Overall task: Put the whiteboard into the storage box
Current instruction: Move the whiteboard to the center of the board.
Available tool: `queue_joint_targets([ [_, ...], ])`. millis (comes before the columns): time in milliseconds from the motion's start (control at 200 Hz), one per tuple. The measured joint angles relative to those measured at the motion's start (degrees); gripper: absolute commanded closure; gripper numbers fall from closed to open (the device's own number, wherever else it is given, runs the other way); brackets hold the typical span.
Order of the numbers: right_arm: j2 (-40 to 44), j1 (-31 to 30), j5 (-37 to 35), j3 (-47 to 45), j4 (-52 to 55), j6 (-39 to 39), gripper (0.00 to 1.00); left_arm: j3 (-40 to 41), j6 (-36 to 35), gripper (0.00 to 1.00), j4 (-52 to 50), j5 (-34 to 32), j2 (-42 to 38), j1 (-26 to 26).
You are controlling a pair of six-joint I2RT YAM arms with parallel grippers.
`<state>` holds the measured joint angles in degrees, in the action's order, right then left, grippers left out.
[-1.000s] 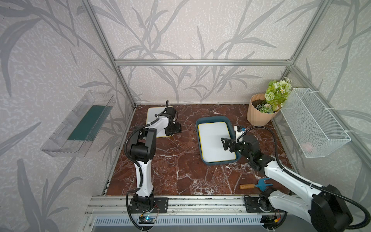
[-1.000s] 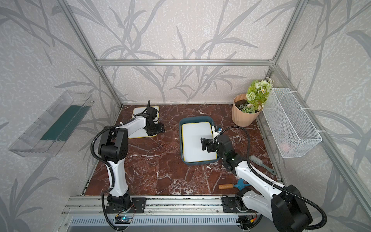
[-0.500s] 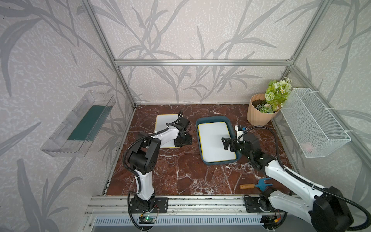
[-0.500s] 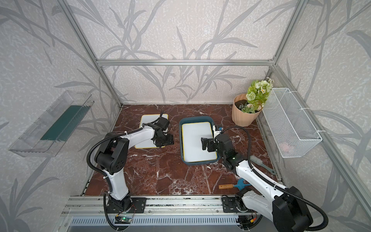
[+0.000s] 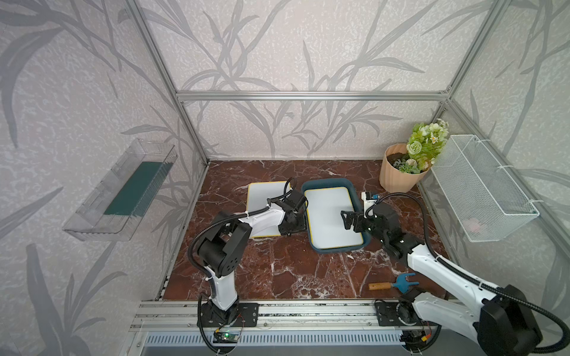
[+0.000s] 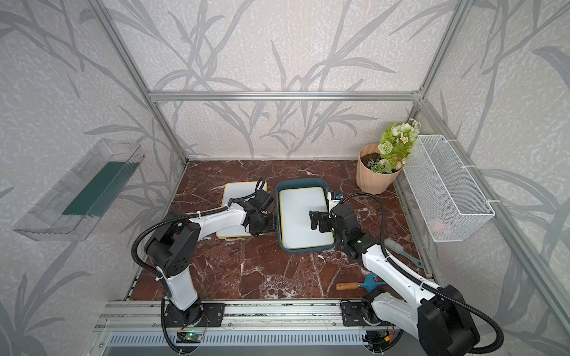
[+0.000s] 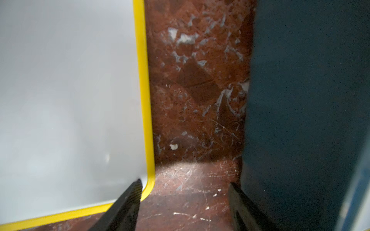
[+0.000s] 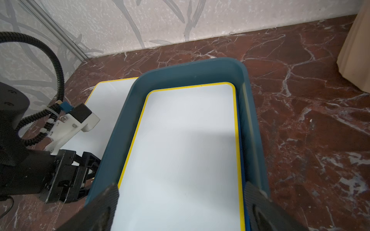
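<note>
My left end effector stands open and empty at the whiteboard's corner.
That whiteboard lies flat on the counter just beside the storage box; my right end effector, spread wide, hovers above a second whiteboard inside it.

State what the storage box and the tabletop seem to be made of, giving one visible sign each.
Storage box: probably moulded plastic, matte teal; smooth one-piece walls, rounded corners.
Tabletop: looks like polished red marble or an imitation; white veins, faint sheen.
</note>
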<state>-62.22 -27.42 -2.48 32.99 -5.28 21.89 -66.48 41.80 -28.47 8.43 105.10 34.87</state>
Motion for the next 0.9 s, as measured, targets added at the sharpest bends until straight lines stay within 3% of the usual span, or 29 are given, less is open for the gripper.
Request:
queue_joint_targets([
  [240,-1.22,0.02,0.31,0.02,0.0,0.55,0.01,-0.13,0.37,0.28,-0.2,-0.5,0.02,0.66],
  [480,-2.12,0.07,1.14,0.02,-0.07,0.55,0.01,-1.49,-2.69,0.11,-3.39,-1.05,0.09,1.2],
  [700,-2.93,0.07,2.16,0.07,-0.72,0.55,0.01,-4.2,-7.5,0.1,-6.47,-2.12,-0.24,0.57],
  [900,-4.66,0.15,4.55,0.98,-0.42,0.04,0.01,-4.44,-11.1,0.1,-7.32,-1.38,-2.21,-3.82],
])
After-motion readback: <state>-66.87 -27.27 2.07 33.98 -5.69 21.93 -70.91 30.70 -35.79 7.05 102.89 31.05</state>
